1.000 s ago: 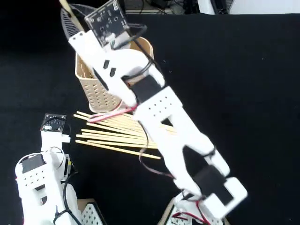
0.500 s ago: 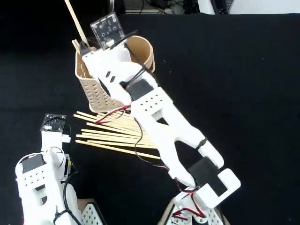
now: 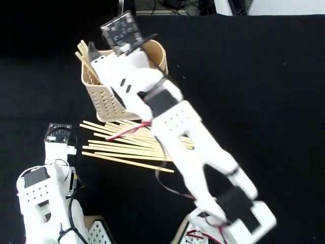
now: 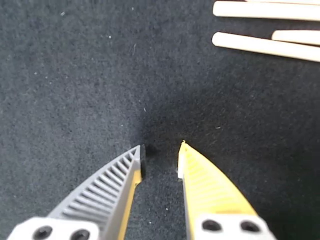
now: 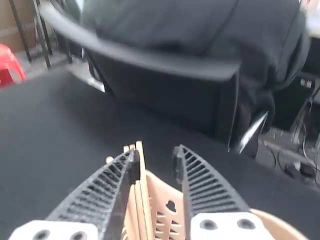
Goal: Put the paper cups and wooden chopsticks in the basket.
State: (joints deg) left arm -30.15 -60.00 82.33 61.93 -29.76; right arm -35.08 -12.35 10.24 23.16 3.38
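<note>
High view: I see the right arm (image 3: 188, 142) lying diagonally across the black table (image 3: 264, 101) to the basket (image 3: 109, 99), which stands upright at the far left. The right gripper (image 3: 92, 53) sits over the basket's left rim, just beside a bundle of chopsticks (image 3: 83, 52) leaning out of it. A pile of loose chopsticks (image 3: 114, 147) lies flat on the table near the basket's foot, between it and the left arm (image 3: 43, 190), and partly under the right arm. Left wrist view: the left gripper (image 4: 160, 152) hangs over bare cloth, its fingers parted by a narrow gap with nothing between them. A few ends of the loose chopsticks (image 4: 265, 46) lie apart from its tips. Right wrist view: the right gripper (image 5: 155, 156) has its fingers a little apart and clamps nothing. The tops of the bundle (image 5: 139, 165) stand just beside one finger; I cannot tell whether they touch it. The perforated basket wall (image 5: 165, 215) is directly under the fingers.
</note>
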